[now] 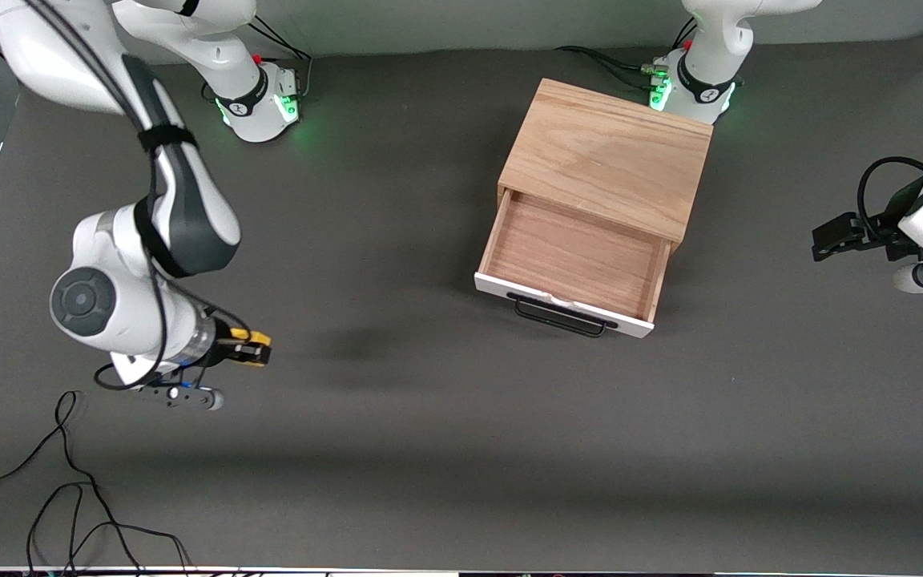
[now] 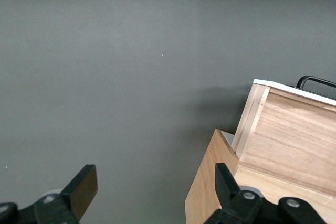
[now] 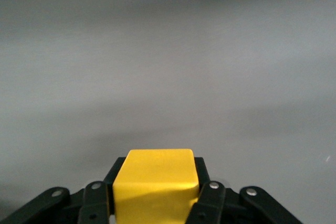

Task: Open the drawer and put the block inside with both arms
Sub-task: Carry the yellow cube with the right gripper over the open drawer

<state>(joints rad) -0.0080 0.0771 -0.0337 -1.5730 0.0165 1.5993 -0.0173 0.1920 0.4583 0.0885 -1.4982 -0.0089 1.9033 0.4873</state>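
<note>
On the dark grey table (image 1: 397, 417), the right gripper (image 1: 251, 349) hangs over bare mat at the right arm's end, fingers clamped on the yellow block (image 3: 156, 182). The oak cabinet's drawer (image 1: 570, 264) stands pulled out. At the left arm's end, the left gripper (image 2: 152, 192) waits, fingers spread wide.

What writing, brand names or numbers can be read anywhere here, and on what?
No text can be read.
Black bands at the arm bases carry white marks, too small to read.
The drawer, its cabinet and the block carry no writing.
</note>
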